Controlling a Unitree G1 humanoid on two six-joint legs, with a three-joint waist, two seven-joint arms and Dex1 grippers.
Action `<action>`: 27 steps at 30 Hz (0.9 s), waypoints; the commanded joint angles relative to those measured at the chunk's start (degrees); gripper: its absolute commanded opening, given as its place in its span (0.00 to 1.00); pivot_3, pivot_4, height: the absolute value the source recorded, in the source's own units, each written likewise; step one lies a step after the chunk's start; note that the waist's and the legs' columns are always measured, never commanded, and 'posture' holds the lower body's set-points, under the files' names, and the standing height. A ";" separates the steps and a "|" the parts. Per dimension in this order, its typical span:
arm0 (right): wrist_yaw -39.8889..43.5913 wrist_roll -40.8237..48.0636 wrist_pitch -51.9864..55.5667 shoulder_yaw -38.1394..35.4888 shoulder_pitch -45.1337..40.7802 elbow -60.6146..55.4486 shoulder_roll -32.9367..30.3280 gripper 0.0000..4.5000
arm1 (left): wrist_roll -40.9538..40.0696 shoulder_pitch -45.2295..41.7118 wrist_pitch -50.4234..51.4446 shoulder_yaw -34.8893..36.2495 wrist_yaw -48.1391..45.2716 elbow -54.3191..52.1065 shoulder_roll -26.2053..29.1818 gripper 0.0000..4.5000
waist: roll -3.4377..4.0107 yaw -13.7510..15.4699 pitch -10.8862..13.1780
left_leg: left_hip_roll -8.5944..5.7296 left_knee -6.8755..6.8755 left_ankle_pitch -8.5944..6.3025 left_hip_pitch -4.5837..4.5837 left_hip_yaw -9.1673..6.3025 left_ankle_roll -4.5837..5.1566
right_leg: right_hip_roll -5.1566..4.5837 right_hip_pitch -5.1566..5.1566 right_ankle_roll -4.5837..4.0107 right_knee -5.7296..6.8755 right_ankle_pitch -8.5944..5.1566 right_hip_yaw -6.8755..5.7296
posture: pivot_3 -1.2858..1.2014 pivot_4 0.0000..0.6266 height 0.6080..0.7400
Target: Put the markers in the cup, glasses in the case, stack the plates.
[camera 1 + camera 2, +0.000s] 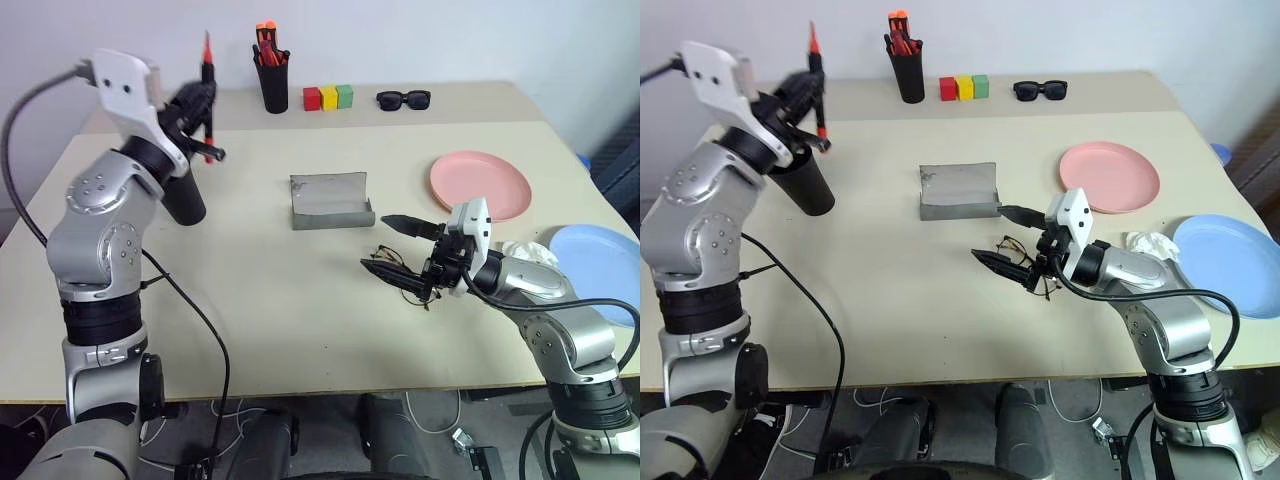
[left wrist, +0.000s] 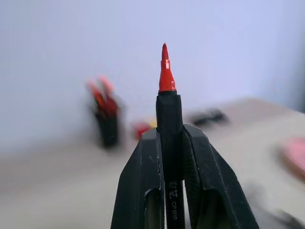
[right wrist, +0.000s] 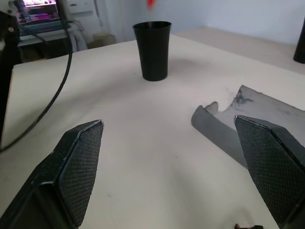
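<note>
Our left hand [image 1: 200,105] is clamped on the marker [image 1: 208,60], long axis upright, tip at twelve o'clock, above and to the right of the cup [image 1: 805,185]. Our right hand [image 1: 400,245] is spread wide, glasses [image 1: 400,275] just beneath on the bench [image 1: 300,320].

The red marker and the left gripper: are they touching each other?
Touching. In the left wrist view, the left gripper is shut on the red marker, with both black fingers pressed against its black barrel and the red tip pointing up.
</note>
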 commanded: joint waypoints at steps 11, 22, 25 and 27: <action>-0.54 0.19 -0.35 0.03 -0.96 -1.63 0.30 1.00 | 4.76 -5.99 -38.78 5.12 -7.96 35.99 2.11 0.00 | -0.08 0.55 0.02 | -0.03 0.16 -0.03 -0.04 -0.04 0.06 | -0.01 0.07 0.02 0.01 0.01 -0.03 | 0.52 0.24 1.00; -1.42 1.02 0.47 -1.84 1.19 -4.06 -1.07 1.00 | 1.43 -4.13 -43.88 5.67 -14.92 44.30 1.00 0.29 | -0.09 -0.01 0.02 | -0.02 0.16 -0.07 -0.05 -0.05 0.13 | -0.01 0.03 0.03 0.05 0.01 -0.05 | 0.52 0.24 1.00; -1.48 0.97 0.43 -1.79 0.98 -3.77 -1.10 1.00 | 0.91 -3.77 -43.95 6.07 -15.51 44.55 1.36 0.63 | -0.09 -0.06 0.02 | -0.02 0.16 -0.07 -0.04 -0.05 0.13 | -0.01 0.03 0.03 0.06 0.01 -0.05 | 0.52 0.24 1.00; -1.43 0.85 0.31 -1.70 0.65 -3.35 -1.05 1.00 | 0.89 -3.63 -44.07 6.00 -15.44 44.16 1.33 0.84 | -0.09 -0.09 0.02 | -0.02 0.16 -0.07 -0.02 -0.05 0.14 | -0.01 0.03 0.03 0.06 0.01 -0.05 | 0.52 0.24 1.00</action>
